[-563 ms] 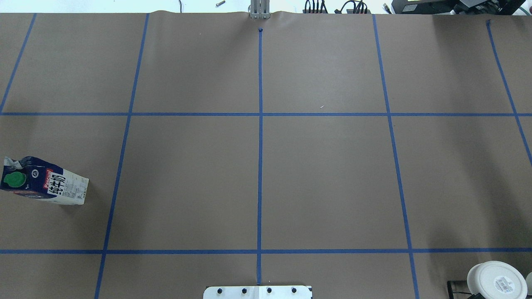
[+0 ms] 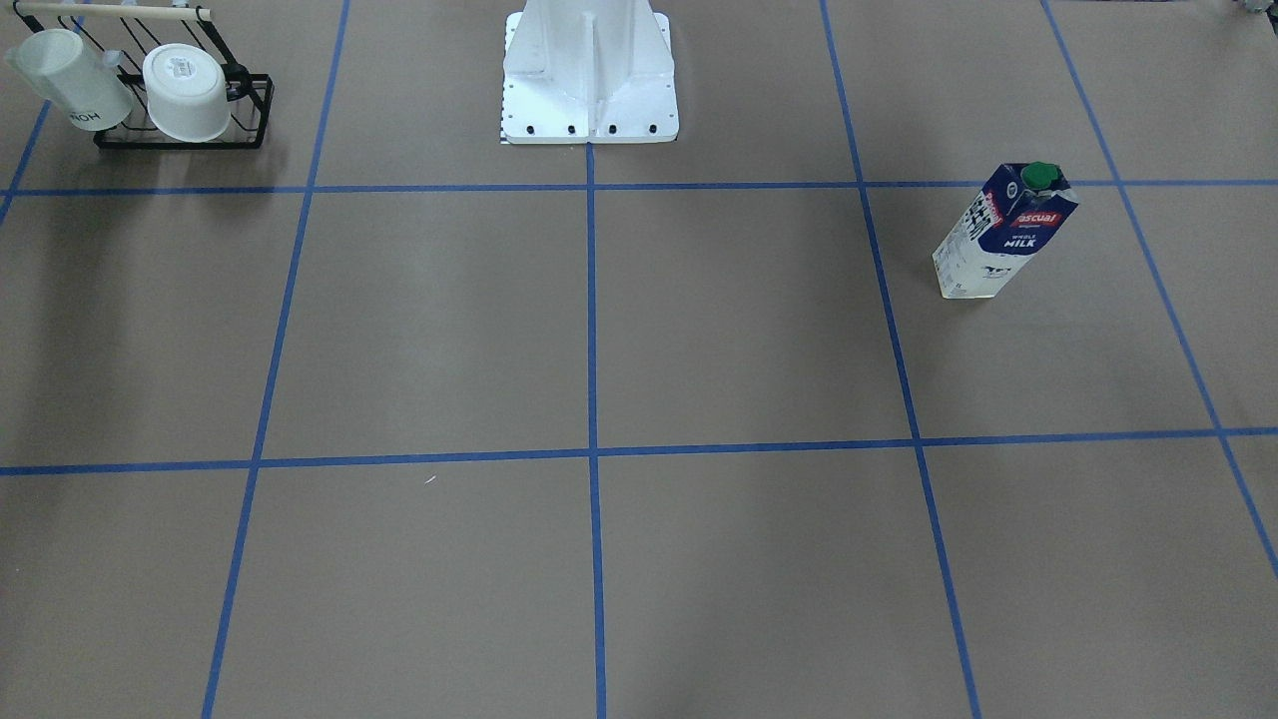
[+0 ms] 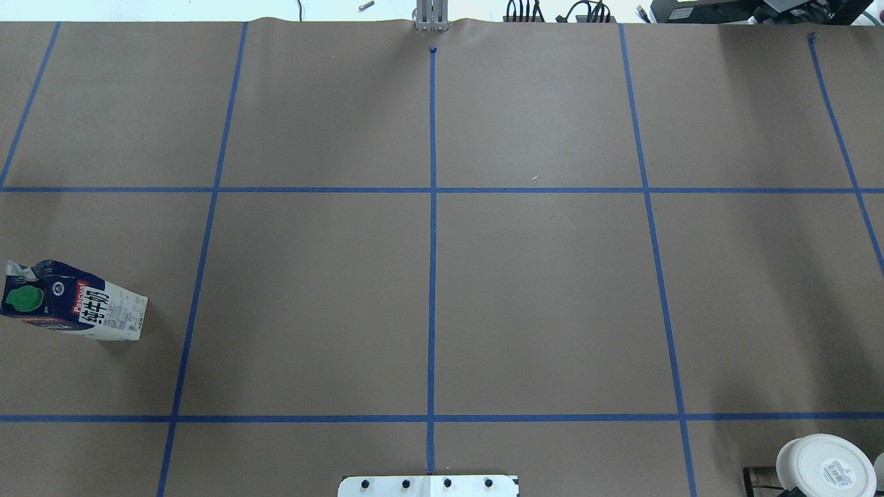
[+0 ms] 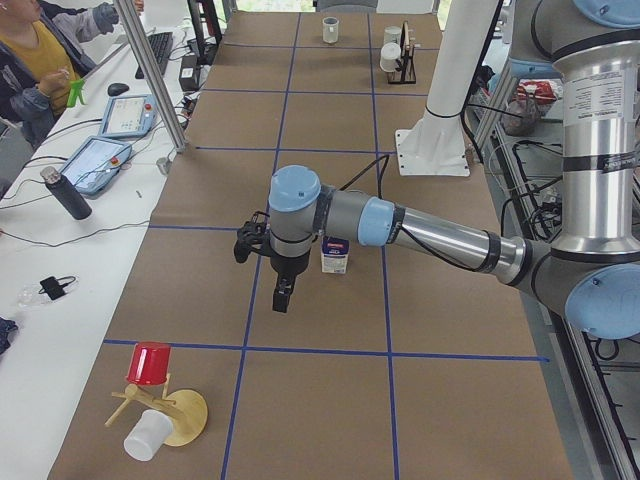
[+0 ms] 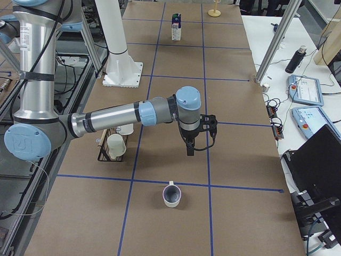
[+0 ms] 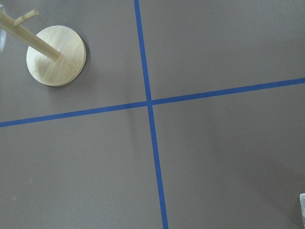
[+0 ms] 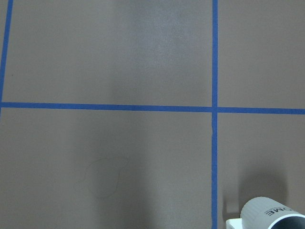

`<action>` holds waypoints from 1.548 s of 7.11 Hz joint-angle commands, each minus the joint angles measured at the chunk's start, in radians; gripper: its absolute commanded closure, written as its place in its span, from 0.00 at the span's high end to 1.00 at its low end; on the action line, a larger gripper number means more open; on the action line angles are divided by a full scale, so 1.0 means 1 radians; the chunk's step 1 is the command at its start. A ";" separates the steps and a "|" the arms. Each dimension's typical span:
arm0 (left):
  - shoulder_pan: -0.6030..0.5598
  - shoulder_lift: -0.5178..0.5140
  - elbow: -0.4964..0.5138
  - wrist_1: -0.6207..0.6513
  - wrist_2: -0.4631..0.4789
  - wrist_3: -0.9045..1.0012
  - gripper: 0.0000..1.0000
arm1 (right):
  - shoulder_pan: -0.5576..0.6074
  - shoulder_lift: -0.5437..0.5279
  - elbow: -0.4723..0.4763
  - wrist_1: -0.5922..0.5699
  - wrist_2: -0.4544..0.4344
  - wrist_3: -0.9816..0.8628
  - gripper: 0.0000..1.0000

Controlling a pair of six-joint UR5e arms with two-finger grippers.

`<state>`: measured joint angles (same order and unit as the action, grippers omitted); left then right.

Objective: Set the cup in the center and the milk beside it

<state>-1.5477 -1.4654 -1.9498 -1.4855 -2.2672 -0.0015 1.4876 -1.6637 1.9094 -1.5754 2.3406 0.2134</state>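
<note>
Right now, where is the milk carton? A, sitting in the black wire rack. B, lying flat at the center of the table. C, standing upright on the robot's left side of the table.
C: the milk carton stands upright on the brown paper, well to the robot's left of the middle tape line.

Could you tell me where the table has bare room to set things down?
The four middle squares around the central tape crossing are bare. The milk stands alone toward the robot's left edge. It is crowded at the robot's near right corner, where the rack holds the cup and a plain white cup.
</note>
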 commanded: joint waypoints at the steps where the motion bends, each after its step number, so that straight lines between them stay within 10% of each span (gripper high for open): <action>1: 0.001 0.002 -0.003 -0.002 0.000 0.000 0.98 | -0.007 0.001 -0.032 0.003 -0.003 -0.002 1.00; 11: 0.001 0.002 -0.003 -0.002 0.000 -0.002 0.98 | -0.006 -0.077 -0.013 0.006 -0.021 -0.067 1.00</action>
<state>-1.5463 -1.4634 -1.9521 -1.4879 -2.2672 -0.0031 1.4818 -1.7321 1.9182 -1.5685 2.3299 0.1928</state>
